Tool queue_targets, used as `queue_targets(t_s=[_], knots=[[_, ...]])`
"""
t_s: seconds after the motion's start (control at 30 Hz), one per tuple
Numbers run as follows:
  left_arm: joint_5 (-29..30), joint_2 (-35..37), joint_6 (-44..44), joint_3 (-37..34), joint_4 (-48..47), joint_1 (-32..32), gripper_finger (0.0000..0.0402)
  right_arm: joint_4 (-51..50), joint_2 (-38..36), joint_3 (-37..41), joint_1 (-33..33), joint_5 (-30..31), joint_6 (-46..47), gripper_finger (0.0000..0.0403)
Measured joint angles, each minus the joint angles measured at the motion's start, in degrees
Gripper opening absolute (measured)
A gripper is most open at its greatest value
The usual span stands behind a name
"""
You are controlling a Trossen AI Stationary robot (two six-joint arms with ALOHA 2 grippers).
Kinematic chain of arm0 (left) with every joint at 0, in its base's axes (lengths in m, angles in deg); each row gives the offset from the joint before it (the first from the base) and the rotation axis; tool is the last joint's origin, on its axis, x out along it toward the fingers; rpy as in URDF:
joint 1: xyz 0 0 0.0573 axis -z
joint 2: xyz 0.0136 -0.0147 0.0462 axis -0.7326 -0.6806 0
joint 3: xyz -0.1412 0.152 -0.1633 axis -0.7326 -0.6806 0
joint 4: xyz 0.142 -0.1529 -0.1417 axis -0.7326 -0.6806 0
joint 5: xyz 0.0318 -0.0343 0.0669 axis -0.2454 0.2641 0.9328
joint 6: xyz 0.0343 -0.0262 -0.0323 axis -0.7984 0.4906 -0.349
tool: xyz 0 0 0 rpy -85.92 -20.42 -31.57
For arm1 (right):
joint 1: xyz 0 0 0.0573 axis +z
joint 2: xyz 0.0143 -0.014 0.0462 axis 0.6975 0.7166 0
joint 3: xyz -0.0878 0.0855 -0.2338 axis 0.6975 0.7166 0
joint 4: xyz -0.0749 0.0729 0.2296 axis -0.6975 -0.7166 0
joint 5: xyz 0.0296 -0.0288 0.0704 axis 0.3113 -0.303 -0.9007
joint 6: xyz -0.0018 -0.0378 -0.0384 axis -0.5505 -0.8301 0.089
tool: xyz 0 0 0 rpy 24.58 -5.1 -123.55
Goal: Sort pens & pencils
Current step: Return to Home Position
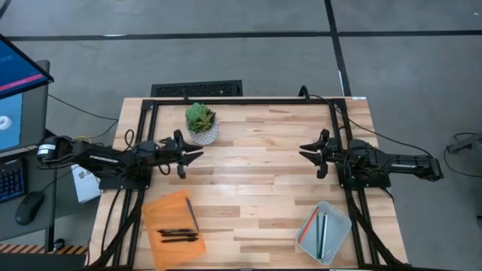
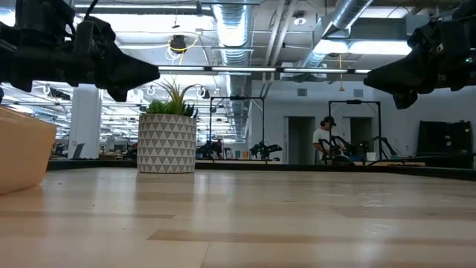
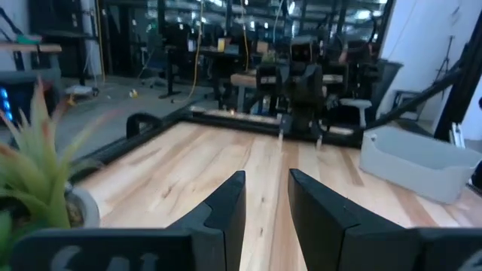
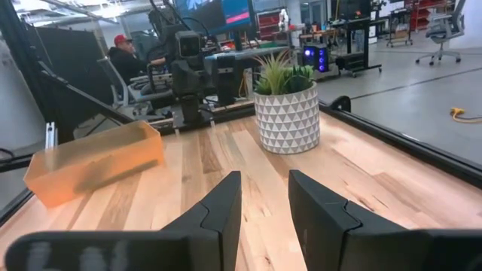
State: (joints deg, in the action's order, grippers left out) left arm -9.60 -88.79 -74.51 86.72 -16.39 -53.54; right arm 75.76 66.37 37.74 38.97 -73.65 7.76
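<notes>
Orange bin [image 1: 166, 211] holds the pens [image 1: 179, 235] (long axes mostly crosswise), nearer the left claw [image 1: 194, 155]. The gray bin [image 1: 337, 223] holds the pencils [image 1: 309, 224], nearer the right claw [image 1: 307, 150]. The 2 claws are slightly spread, empty, facing across the tabletop [image 1: 256, 173]; no stick lies between them.

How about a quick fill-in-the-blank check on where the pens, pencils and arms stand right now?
The orange bin holds the ____.
The gray bin holds the ____.
The potted plant stands nearest the ____ end effector.
The right end effector is open and holds ____.
Missing words: pens, pencils, left, nothing.
</notes>
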Motion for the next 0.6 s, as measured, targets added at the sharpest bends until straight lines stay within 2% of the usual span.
queue_targets(t_s=[0.37,0.6], knots=[[0.1,11.7,-1.4,0.0,-6.7,0.0,0.0092,-0.1,0.0,0.0,0.0,-0.2,0.5,0.0134],[0.3,20.6,-1.1,-0.1,-23.8,-0.3,0.0092,-0.1,0.0,0.0,0.0,-0.2,0.5,0.0134]])
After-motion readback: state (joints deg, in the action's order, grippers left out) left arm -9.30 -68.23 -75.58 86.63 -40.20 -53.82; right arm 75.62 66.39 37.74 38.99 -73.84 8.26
